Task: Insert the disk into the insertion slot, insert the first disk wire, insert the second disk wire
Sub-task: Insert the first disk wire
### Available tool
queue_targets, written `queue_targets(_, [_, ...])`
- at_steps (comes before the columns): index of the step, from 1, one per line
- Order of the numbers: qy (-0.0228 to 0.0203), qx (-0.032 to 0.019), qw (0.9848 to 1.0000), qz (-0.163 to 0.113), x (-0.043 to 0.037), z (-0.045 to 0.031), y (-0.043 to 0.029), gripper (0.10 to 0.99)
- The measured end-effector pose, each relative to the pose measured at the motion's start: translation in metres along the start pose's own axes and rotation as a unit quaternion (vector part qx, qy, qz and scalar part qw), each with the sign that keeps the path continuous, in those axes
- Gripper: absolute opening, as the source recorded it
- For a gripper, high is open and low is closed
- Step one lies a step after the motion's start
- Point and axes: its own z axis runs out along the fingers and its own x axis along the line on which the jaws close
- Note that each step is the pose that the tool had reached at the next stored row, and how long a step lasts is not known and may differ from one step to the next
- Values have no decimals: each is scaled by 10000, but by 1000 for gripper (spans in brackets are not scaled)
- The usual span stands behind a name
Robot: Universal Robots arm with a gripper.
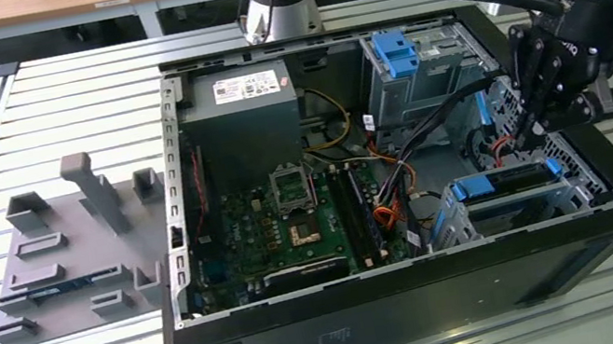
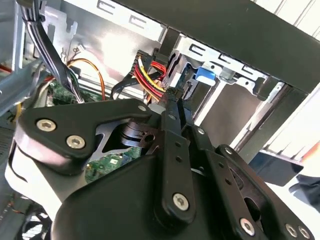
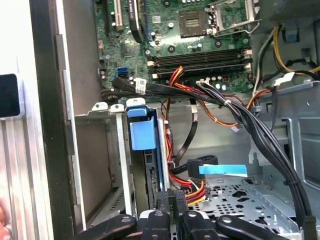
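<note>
While the grey fixture lies at the left of the exterior view on the slatted table, the open computer case takes the middle, its motherboard exposed. At the lower right the disk sits in the insertion slot. Just above it the gripper hangs inside the case, fingers drawn nearly together beside red and yellow wires; whether they pinch a connector I cannot tell
</note>
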Motion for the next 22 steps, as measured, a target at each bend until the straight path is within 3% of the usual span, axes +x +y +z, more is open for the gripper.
queue_targets(3, [70,14,10000,-45,1,3,5,165])
queue_targets(5, [92,37,9999,-46,1,4,9,165])
queue_targets(11, [76,183,9997,-144,0,31,15,165])
queue_targets(18, [71,216,9995,-208,3,41,41,165])
queue_targets(22, [67,228,9989,-396,3,43,44,165])
